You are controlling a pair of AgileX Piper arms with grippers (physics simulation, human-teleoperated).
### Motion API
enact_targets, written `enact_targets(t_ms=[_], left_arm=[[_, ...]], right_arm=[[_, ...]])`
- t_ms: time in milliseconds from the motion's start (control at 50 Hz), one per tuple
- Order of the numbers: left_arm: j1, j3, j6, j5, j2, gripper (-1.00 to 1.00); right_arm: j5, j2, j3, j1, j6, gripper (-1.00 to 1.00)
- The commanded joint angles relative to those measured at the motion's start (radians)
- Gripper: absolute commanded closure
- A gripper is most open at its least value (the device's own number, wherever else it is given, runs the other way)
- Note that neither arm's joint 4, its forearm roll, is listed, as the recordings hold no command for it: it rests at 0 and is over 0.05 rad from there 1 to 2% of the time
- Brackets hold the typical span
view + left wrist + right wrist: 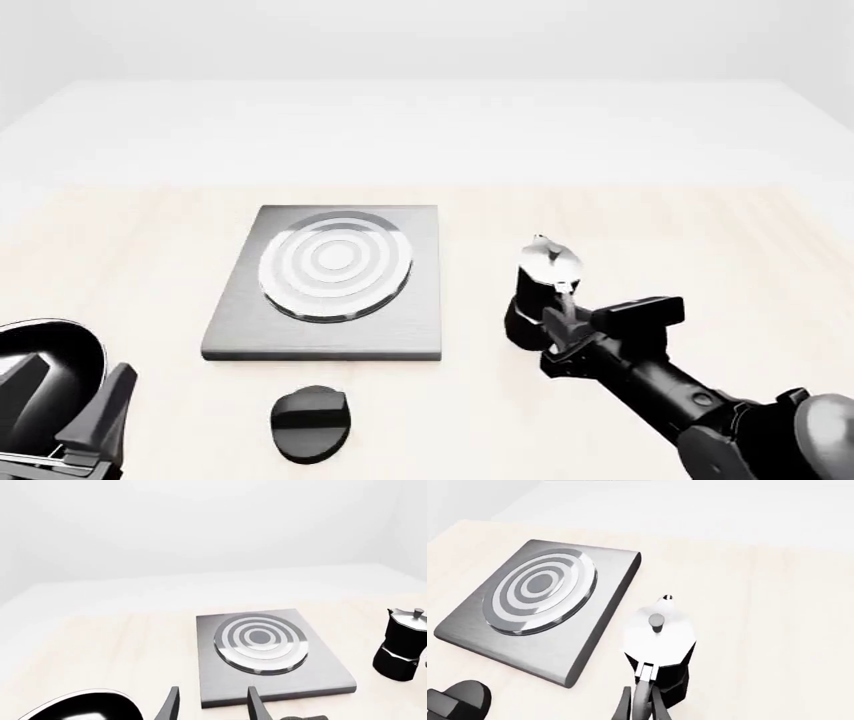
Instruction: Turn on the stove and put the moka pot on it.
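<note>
The stove (327,280) is a flat grey slab with silvery burner rings (261,641), also seen in the right wrist view (540,607). Its black oval knob (310,422) lies on the table in front of it (457,700). The moka pot (545,285) stands upright on the table to the stove's right (660,632) (401,647). My right gripper (561,325) reaches it from the near side, shut on the curved handle (644,672). My left gripper (67,395) hangs open and empty at the near left (213,710).
A shiny black pan (40,355) sits at the near left, partly under my left gripper (80,707). The light wooden table (694,240) stretches to the right and behind the stove.
</note>
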Motion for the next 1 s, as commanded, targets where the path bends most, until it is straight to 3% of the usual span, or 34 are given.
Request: enact_targets(t_ms=[20, 260, 500, 600, 800, 1000], left_arm=[[0.004, 0.0, -0.003, 0.006, 0.0, -1.0], [0.01, 0.0, -0.006, 0.011, 0.0, -1.0], [0.014, 0.0, -0.011, 0.017, 0.0, -1.0], [0.015, -0.001, -0.009, 0.024, 0.0, -1.0], [0.01, 0.0, -0.009, 0.027, 0.0, -1.0], [0.009, 0.0, -0.005, 0.031, 0.001, -1.0]], right_arm=[[-0.005, -0.028, 0.015, -0.001, -0.05, 1.0], [0.068, -0.166, -0.003, 0.053, -0.17, 1.0], [0.247, -0.252, -0.157, 0.089, -0.32, 1.0], [0.307, -0.278, -0.243, 0.091, -0.353, 1.0], [0.331, -0.198, -0.384, 0.157, -0.387, 1.0], [0.31, -0.096, -0.485, 0.184, -0.354, 1.0]])
